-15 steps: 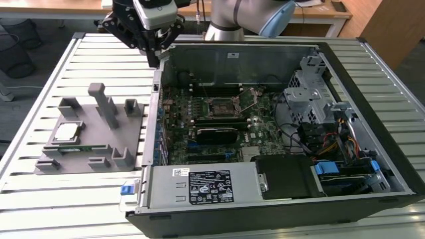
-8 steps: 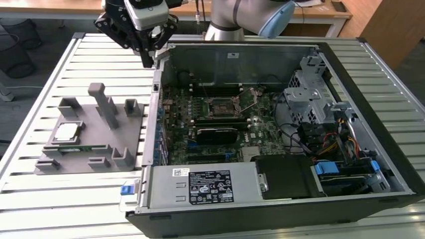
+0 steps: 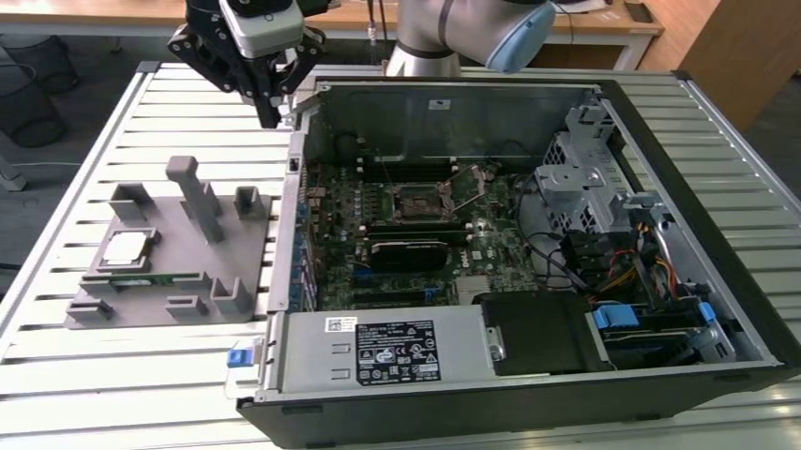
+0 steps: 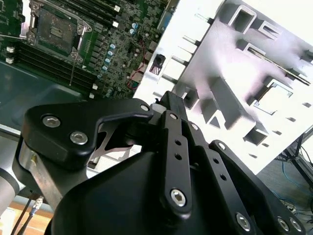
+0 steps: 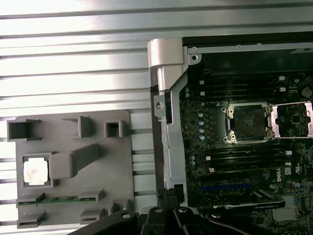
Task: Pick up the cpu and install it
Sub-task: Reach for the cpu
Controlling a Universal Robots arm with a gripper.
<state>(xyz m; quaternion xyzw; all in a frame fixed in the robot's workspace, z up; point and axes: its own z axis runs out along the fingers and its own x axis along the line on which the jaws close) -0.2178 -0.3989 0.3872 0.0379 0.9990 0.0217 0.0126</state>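
The cpu (image 3: 126,247) lies flat, silver face up, in the grey tray (image 3: 138,305); fingers (image 3: 268,111) seemingly clenched empty.

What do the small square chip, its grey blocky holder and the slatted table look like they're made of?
The small square silvery cpu: probably a metal top, since it glares bright white. The grey blocky holder: matte plastic, seemingly; even dull grey without glints. The slatted table: likely aluminium; ribbed, silvery sheen.

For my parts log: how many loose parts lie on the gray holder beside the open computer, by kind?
cpu: 1
green memory stick: 1
Total: 2
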